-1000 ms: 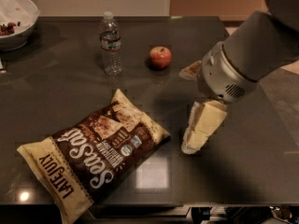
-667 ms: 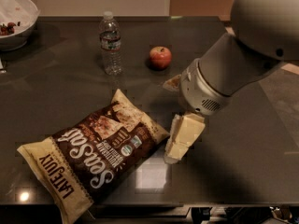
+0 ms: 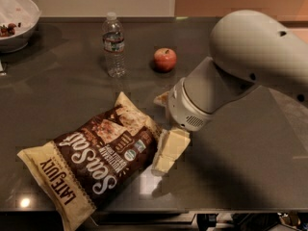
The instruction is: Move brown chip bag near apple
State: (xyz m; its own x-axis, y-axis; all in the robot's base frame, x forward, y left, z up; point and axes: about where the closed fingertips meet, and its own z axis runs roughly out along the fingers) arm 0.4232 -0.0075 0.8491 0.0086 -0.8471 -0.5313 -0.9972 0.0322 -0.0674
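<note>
- One grasp pending, we judge: gripper (image 3: 164, 125) at 3 o'clock of crinkly dark-brown chip bag (image 3: 101, 162), jaws wide, empty.
- Next: clamp, drag toward round red apple (image 3: 165, 59).

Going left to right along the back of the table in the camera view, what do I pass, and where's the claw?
White bowl → water bottle → apple. The claw is nearer the camera, at the right edge of the brown chip bag.
</note>
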